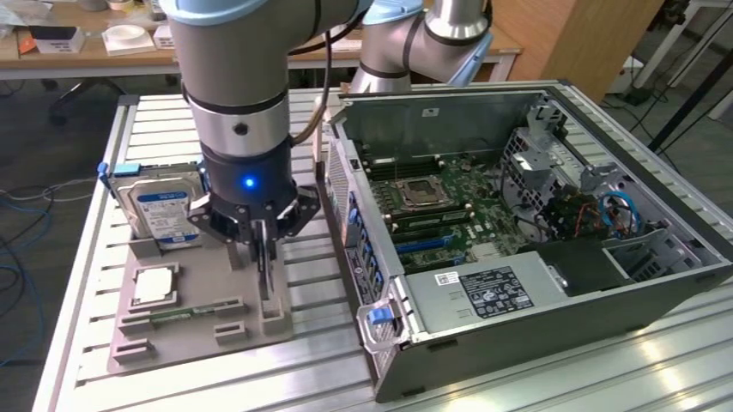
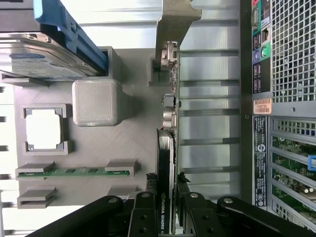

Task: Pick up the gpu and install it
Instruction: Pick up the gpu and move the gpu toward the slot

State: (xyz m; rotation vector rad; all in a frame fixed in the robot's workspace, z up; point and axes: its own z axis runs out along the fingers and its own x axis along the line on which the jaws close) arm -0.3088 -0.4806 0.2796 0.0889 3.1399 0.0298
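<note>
The gpu (image 1: 267, 279) is a thin dark card standing on edge in a slot at the side of the grey holder tray (image 1: 195, 339) nearest the computer case. My gripper (image 1: 266, 249) comes straight down on it. In the wrist view the card's edge (image 2: 164, 150) runs away from the gripper (image 2: 165, 190) toward its silvery bracket (image 2: 169, 54). The black fingers (image 2: 143, 210) sit tight against both faces, shut on the card. Its lower edge still rests in the tray.
The open computer case (image 1: 641, 292) lies on the exterior view's right, motherboard (image 1: 452, 210) exposed, close beside the tray. The tray also holds a hard drive (image 1: 160, 210), a processor (image 1: 154, 285) and a green memory stick (image 1: 184, 316). A grey block (image 2: 96, 102) stands near the card.
</note>
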